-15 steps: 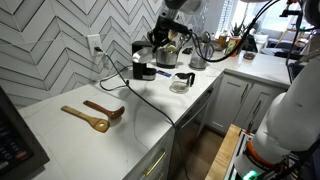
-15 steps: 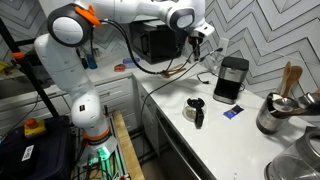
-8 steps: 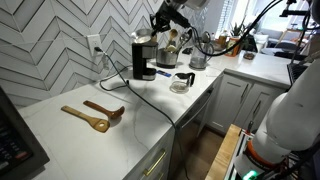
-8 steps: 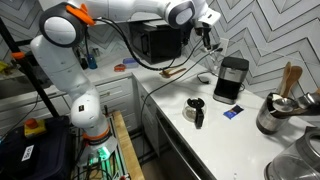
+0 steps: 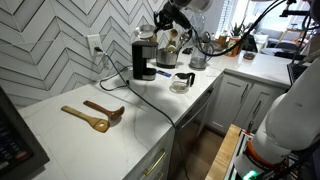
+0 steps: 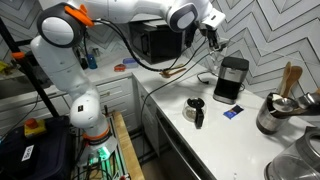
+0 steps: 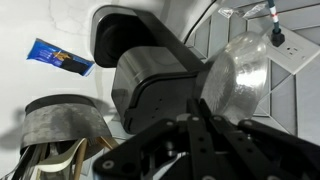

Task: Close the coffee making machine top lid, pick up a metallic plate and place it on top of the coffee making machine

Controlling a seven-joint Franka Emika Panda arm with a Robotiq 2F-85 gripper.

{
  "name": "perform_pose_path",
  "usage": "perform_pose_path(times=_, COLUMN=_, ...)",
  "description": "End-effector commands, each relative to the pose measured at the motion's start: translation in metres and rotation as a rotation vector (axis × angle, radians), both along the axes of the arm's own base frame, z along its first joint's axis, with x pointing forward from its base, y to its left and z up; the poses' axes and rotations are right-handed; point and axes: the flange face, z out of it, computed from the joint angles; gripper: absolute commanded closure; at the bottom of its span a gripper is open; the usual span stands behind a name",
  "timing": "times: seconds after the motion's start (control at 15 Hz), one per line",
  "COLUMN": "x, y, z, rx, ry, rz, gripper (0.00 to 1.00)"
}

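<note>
White kitchen counter (image 5: pixel 100 148) against a grey herringbone tile wall (image 5: pixel 50 50); wall outlet (image 5: pixel 95 45) above the counter.

Coffee making machine (image 5: pixel 145 62) stands upright at the far end of the counter, close to the wall; in an exterior view it shows as a narrow black block (image 6: pixel 232 80). Top lid (image 6: pixel 233 61) lies flat on the machine's top, closed as far as both exterior views show.

Gripper (image 5: pixel 158 27) hangs just above the machine; in an exterior view it sits above and left of the machine's top (image 6: pixel 213 35). Wrist view: fingers brought fully together (image 7: pixel 203 108), pinched on the rim of the metallic plate (image 7: pixel 235 85); plate hangs tilted, its shiny face toward the camera, covering the right side of the machine's top (image 7: pixel 150 80). In an exterior view the plate shows as a silver patch (image 5: pixel 147 33) just over the lid. Whether its lower edge touches the lid cannot be told.

Other items:
- glass carafe (image 5: pixel 182 82) on the counter, right of the machine and nearer the front edge, apart from it; seen also in an exterior view (image 6: pixel 195 110);
- two wooden spoons (image 5: pixel 92 115) lying together on the near left of the counter, well apart from the machine;
- blue packet (image 6: pixel 231 112) flat on the counter just in front of the machine; also in the wrist view (image 7: pixel 60 57);
- metal pot (image 6: pixel 272 115) holding wooden utensils, right of the machine.
</note>
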Motion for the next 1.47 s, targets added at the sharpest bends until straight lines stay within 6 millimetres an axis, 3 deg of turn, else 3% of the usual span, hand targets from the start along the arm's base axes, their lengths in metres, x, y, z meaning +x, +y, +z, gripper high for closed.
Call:
perform_pose_path(times=0.0, x=0.003, y=-0.006, z=0.001, rx=0.020, ry=-0.018, rz=-0.034, gripper=1.00)
perform_pose_path(times=0.33, x=0.008, y=-0.027, z=0.007, rx=0.159, ry=-0.089, rz=-0.232, gripper=1.00)
perform_pose_path(times=0.8, x=0.009, y=-0.042, z=-0.011, rx=0.347, ry=-0.030, rz=-0.437, gripper=1.00)
perform_pose_path(times=1.4, x=0.012, y=-0.063, z=-0.040, rx=0.538, ry=0.027, rz=-0.510, gripper=1.00)
